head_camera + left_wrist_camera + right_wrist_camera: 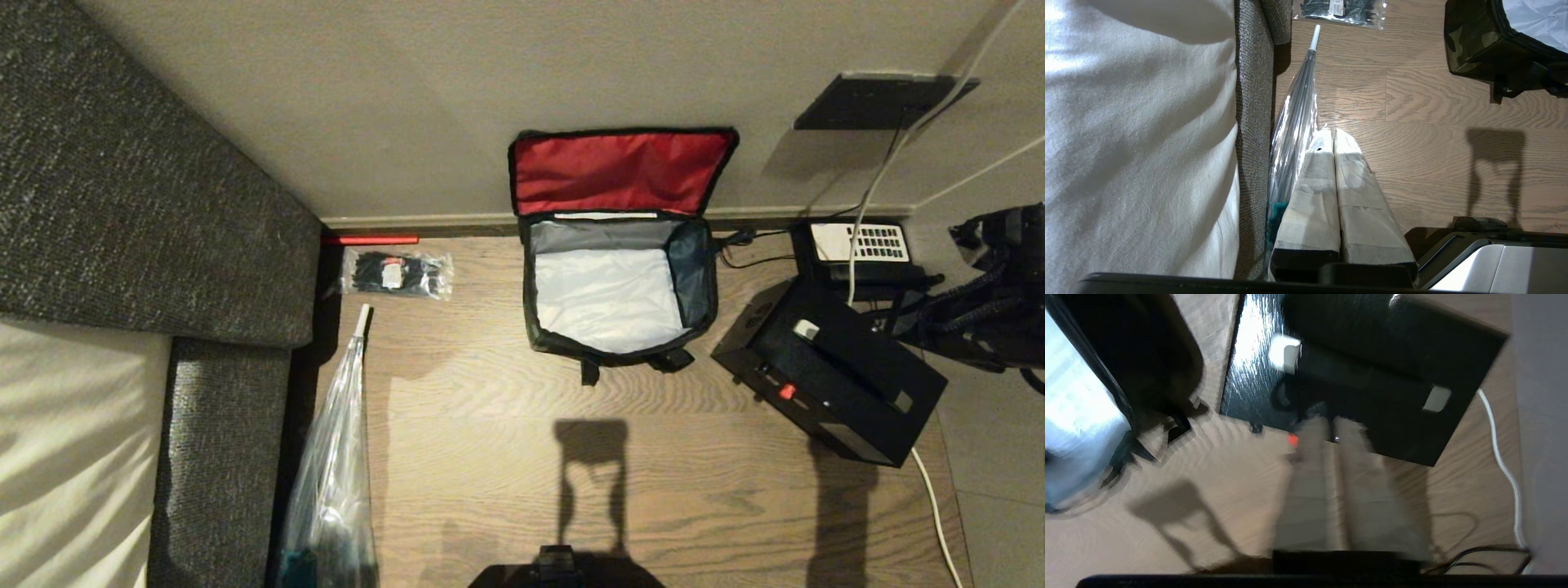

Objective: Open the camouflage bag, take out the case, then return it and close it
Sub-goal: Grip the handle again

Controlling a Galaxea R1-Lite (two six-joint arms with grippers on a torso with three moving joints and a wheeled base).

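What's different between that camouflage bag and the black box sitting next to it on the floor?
The camouflage bag is soft fabric, patterned green and brown outside; the case is hard-edged and plain black. The bag stands open, red-lined lid leaning against the wall, pale interior empty; the case is closed. The bag sits square to the wall; the case lies turned at an angle. Both are boxy and rest on the wooden floor, apart from each other.

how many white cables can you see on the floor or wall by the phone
2. One white cable runs down the wall across the phone; another trails over the floor beside the case. They may join, hidden.
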